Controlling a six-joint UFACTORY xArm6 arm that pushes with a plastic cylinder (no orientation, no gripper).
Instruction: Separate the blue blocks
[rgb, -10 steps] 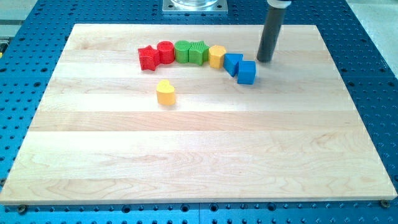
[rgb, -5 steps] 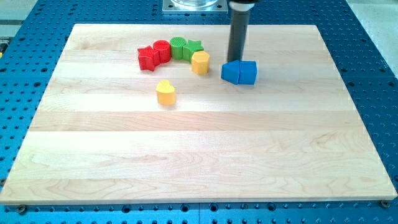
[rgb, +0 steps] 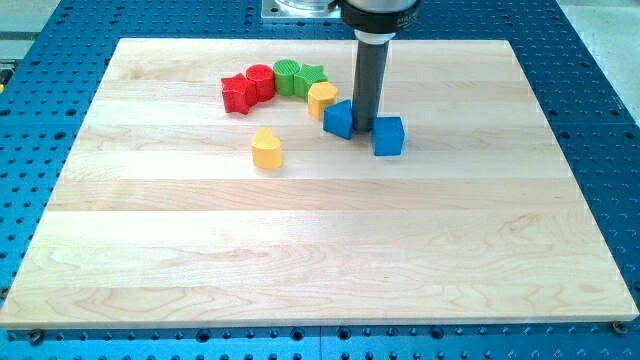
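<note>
Two blue blocks lie near the top middle of the wooden board (rgb: 320, 250). The left blue block (rgb: 338, 119) touches the yellow cylinder (rgb: 321, 99). The right blue cube (rgb: 388, 135) lies a little lower and to the right. My tip (rgb: 364, 128) stands in the gap between the two blue blocks, against the left one's right side. The rod rises from there to the view's top.
A red star (rgb: 237, 93), a red cylinder (rgb: 261, 80), a green cylinder (rgb: 288, 75) and a green star (rgb: 311, 77) form a curved row at the top left. A yellow heart (rgb: 266, 148) lies alone below them.
My tip has moved down the view, from behind the two touching blue blocks into between them. The blocks have split: one slid left against the yellow cylinder, the other slid down and slightly left.
</note>
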